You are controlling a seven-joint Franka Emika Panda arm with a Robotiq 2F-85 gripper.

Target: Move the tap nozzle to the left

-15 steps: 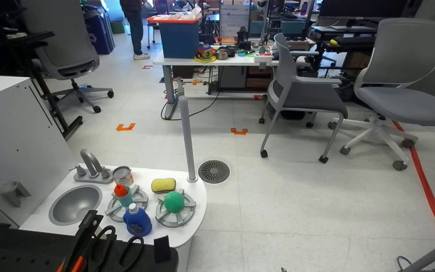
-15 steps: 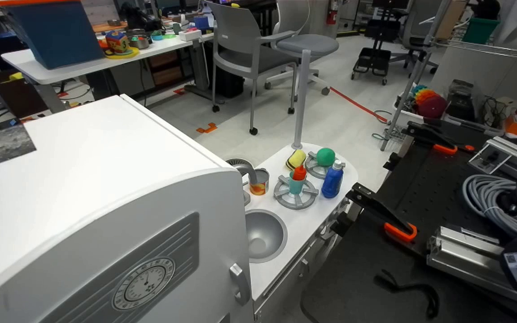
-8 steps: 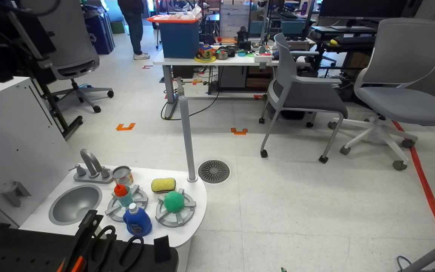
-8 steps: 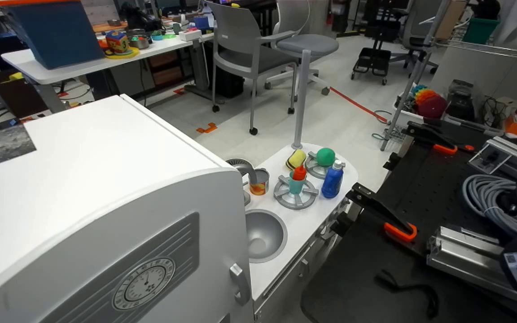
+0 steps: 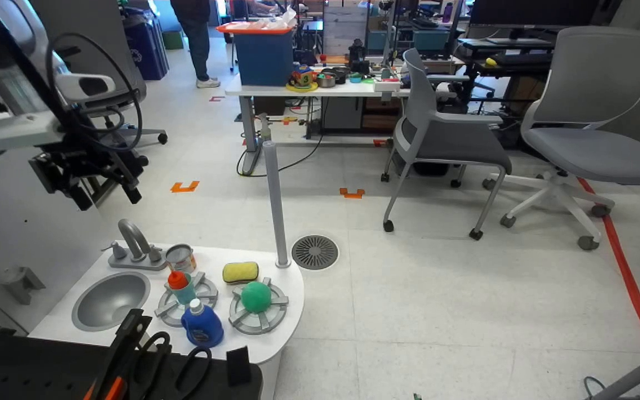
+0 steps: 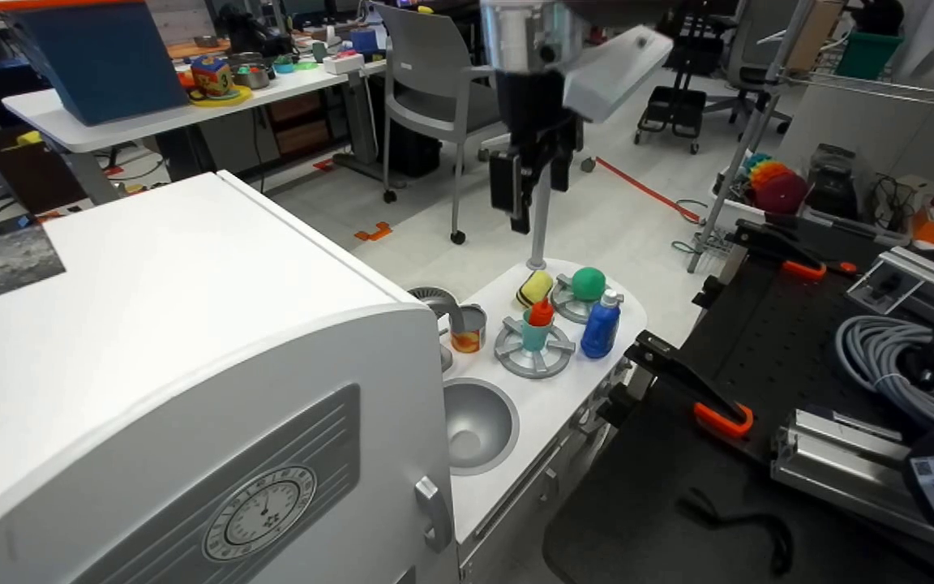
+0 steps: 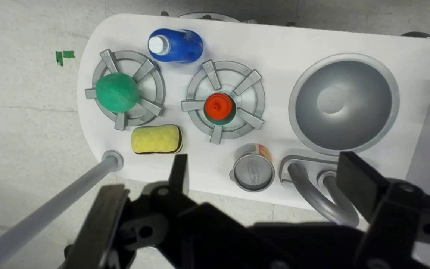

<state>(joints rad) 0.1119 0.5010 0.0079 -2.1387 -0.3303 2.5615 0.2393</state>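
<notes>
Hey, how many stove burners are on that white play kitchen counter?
2. One burner is under the green ball; the other burner, nearer the sink bowl, is under the teal cup. Both are partly covered, and no third shows.

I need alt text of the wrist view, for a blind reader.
An open gripper hangs above a counter, one finger hiding part of the tap beside a sink. Further left are a can, sponge, blue bottle and two burners, one bearing a cup, one a green ball.

Two burners (image 7: 247,82), one sink (image 7: 364,112), one tap nozzle (image 7: 310,192)
</notes>
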